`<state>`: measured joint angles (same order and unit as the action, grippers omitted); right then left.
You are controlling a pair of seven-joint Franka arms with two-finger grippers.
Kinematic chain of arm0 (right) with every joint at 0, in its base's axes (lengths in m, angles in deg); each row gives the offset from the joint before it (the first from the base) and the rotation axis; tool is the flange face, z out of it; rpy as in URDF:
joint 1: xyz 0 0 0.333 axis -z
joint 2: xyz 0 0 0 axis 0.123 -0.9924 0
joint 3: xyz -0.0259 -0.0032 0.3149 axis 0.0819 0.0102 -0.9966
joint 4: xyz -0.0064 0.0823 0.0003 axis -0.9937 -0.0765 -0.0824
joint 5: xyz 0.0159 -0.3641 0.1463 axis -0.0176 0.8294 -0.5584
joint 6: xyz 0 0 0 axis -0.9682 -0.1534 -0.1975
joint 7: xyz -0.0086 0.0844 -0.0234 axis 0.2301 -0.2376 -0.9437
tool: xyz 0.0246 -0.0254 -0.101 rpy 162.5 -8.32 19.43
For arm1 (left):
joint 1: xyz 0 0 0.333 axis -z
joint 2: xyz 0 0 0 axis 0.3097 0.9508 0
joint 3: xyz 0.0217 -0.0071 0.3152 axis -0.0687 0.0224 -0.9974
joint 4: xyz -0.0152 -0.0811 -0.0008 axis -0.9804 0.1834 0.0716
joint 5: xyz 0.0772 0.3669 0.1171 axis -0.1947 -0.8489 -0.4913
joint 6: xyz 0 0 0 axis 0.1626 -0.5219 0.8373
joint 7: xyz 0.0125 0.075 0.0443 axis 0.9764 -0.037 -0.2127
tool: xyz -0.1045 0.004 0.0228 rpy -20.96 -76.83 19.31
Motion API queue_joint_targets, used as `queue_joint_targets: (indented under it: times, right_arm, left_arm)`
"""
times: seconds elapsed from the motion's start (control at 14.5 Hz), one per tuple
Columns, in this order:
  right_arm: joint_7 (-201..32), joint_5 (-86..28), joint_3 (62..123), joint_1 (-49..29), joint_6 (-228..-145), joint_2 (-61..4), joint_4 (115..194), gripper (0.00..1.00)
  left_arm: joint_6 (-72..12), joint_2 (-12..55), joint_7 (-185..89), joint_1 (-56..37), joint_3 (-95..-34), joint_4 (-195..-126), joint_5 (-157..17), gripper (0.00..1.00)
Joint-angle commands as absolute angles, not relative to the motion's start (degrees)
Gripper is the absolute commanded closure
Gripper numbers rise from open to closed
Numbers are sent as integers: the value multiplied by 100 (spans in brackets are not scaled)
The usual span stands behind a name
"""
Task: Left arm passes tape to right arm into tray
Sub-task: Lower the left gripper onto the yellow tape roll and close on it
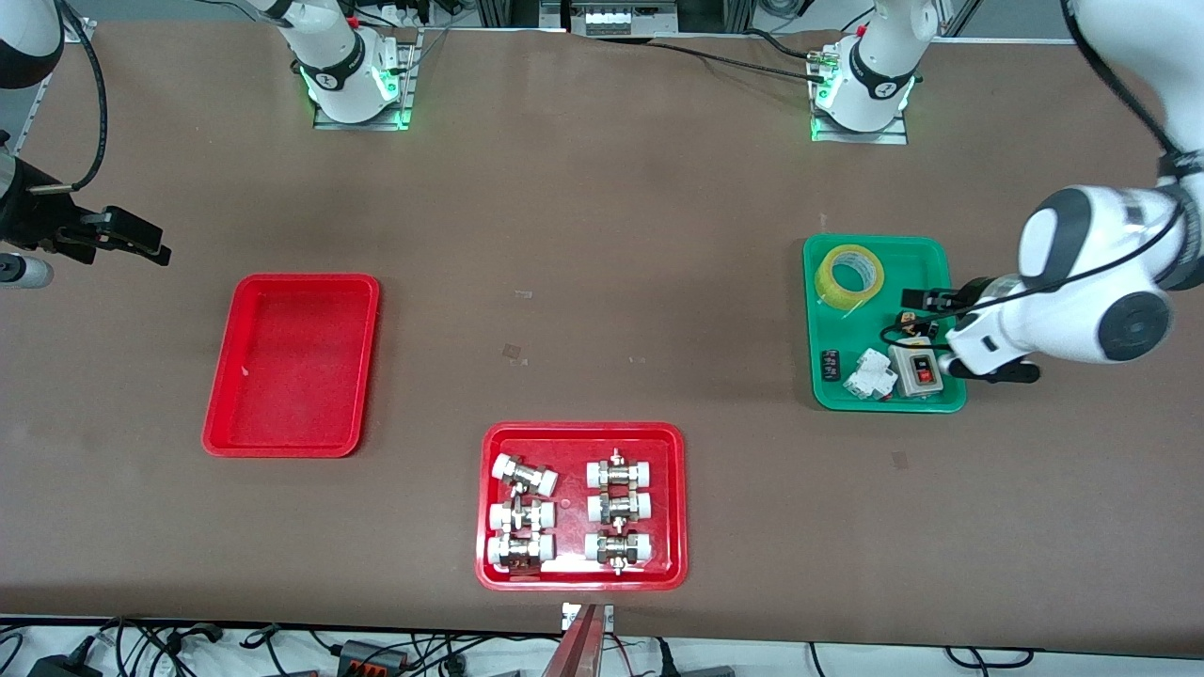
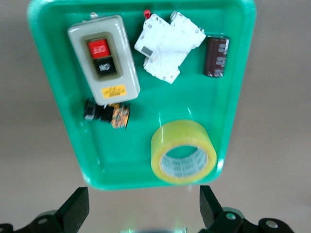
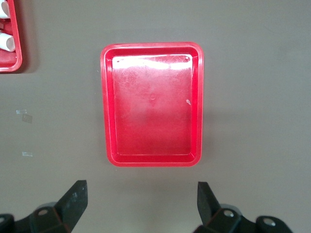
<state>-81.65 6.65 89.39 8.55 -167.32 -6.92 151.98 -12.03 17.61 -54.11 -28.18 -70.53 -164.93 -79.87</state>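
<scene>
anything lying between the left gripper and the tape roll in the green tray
Nothing, by the left wrist view: only bare green tray floor and rim separate the open left gripper from the tape. The switch box sits off that line.

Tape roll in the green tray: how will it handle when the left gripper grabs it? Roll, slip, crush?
The tape lies tilted, leaning on the green tray rim, so a nudge may drop it flat or shift it. It looks like a stiff ring with an open core, probably light. Its glossy face may slip. The open left gripper looks wide enough to span it.
</scene>
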Motion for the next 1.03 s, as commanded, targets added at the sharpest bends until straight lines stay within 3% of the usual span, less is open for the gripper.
queue_joint_targets:
  times: [0.0, 0.34, 0.96]
  right_arm:
    - [-8254, 684, 8990, 812, -16696, -737, 15080, 0]
    - [-8254, 684, 8990, 838, -16705, -781, 15080, 0]
    - [-8245, 640, 9007, 838, -16679, -781, 15080, 0]
  left_arm:
    - [-1743, 1598, -5498, -2894, -7027, -17281, -7910, 0]
    - [-2866, 1686, -5498, -2894, -7018, -18230, -7910, 0]
    - [-2868, 2029, -5498, -2894, -7018, -18275, -7910, 1]
